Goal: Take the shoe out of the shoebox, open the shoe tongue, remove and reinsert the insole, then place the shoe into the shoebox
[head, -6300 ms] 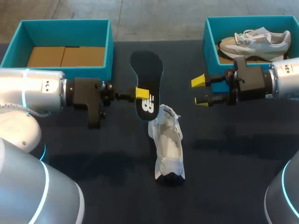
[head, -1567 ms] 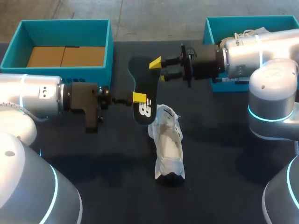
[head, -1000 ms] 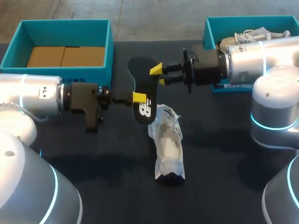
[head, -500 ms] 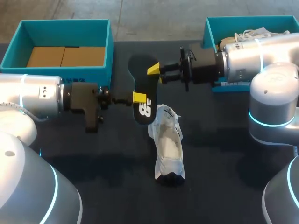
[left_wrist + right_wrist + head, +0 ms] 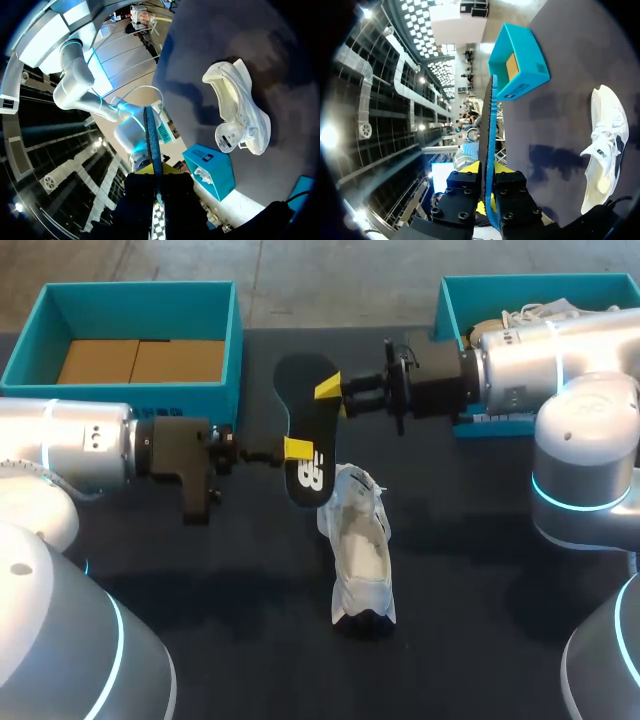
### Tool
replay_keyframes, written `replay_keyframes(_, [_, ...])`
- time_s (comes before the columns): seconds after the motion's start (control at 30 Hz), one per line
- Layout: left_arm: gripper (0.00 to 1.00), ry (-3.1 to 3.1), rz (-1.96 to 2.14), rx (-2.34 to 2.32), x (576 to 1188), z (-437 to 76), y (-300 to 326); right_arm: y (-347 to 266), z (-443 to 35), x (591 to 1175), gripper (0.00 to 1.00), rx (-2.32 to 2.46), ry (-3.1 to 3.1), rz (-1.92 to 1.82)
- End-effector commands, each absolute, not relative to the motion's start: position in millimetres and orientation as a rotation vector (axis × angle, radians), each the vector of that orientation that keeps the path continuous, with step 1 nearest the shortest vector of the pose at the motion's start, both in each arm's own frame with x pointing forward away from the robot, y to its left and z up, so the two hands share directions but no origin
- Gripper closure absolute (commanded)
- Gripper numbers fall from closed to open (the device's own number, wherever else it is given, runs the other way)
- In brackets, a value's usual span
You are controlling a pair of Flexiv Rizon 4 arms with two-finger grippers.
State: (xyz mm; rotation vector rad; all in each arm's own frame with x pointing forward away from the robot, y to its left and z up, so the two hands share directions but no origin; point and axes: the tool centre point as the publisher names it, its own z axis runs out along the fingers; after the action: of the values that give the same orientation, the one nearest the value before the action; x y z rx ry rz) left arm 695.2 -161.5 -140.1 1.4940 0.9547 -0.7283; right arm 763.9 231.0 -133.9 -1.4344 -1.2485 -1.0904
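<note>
Black insole (image 5: 304, 418) clamped between left fingers (image 5: 299, 449) and right fingers (image 5: 327, 389).

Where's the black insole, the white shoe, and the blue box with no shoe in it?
Insole (image 5: 306, 418): head view, middle of its black surface.
White shoe (image 5: 362, 556): head view, inside its opening.
Blue box (image 5: 140, 312): head view, its far inner wall.

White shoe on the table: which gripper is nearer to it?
Left. The left gripper holds the insole in the air, nearer to the shoe; the right gripper grips the insole farther from it.
</note>
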Motion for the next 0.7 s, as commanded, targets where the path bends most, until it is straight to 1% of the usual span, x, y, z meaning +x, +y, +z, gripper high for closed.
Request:
replay_keyframes(0.03, [1.00,0.953,-0.725,1.491,694.5,-141.1,-162.5,233.5,-132.8,762.5,0.87,-1.441,-1.249,-1.088])
replay_keyframes(0.17, [1.00,0.953,-0.725,1.491,694.5,-141.1,-162.5,232.7,-133.1,761.4,0.96,-1.444,-1.247,-1.090])
replay_keyframes(0.2, [1.00,0.953,-0.725,1.491,694.5,-141.1,-162.5,232.5,-133.2,761.2,1.00,-1.443,-1.247,-1.091])
replay_keyframes(0.67, [1.00,0.956,-0.729,1.487,694.2,-141.2,-162.3,232.4,-134.7,761.9,1.00,-1.432,-1.249,-1.098])
replay_keyframes(0.7, [0.63,0.957,-0.731,1.486,694.3,-141.3,-162.0,232.5,-134.8,761.9,1.00,-1.431,-1.249,-1.097])
